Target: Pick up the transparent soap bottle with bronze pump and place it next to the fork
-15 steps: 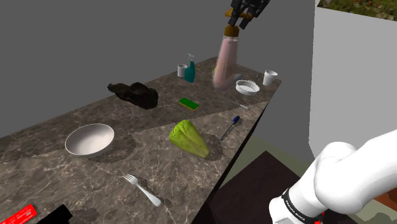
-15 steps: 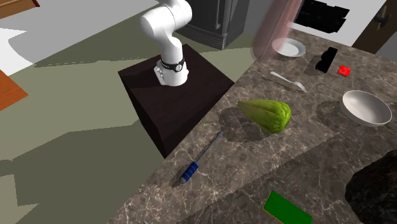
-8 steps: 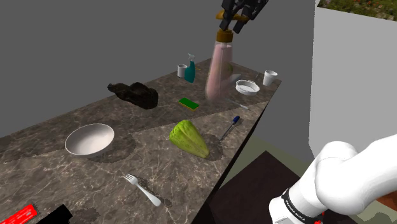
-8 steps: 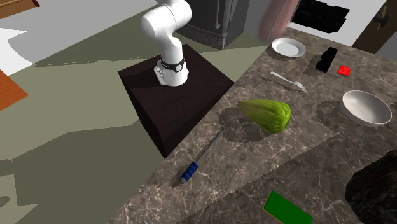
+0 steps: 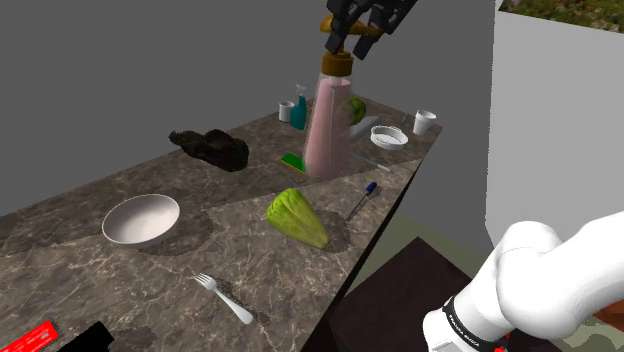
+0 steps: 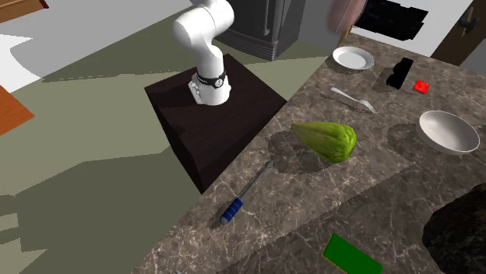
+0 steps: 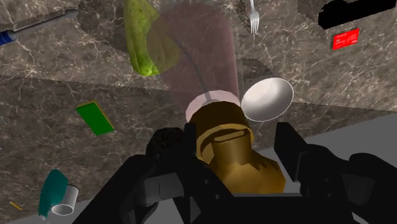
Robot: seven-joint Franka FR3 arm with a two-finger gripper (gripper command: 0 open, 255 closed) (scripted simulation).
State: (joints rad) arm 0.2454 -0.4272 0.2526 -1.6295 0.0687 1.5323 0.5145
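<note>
bottle look: the soap bottle (image 5: 328, 125) had a see-through, pink-tinted body, wide at the base and narrowing to a neck under a bronze pump (image 5: 337, 62). 1 thin tube showed through its wall in the wrist view.
bottle position: it was off the counter (image 5: 70, 215), hanging in the air under my gripper (image 7: 230, 143) and leaning a little. In the shoulder view its base overlapped the green card (image 5: 292, 160), above the green leafy vegetable (image 5: 297, 217).
grip: I was clamped on the bronze pump, 1 finger on each side of it.
fork: the fork (image 5: 224, 297) lay flat near the counter's front edge, well apart from the bottle.
bowl: the white bowl (image 5: 141, 219) sat upright near the fork. Its inside showed as plain white surface.
dish: the small white dish (image 5: 389, 136) sat toward the far corner. I could not tell what it held.
cups: 1 white cup (image 5: 425, 122) stood near the dish. A second cup (image 5: 285, 111) stood just beside the teal spray bottle (image 5: 299, 107). I could not see into either.
plate: the white plate (image 6: 353, 57) lay near the fork in the second exterior view, its top plain white.
</note>
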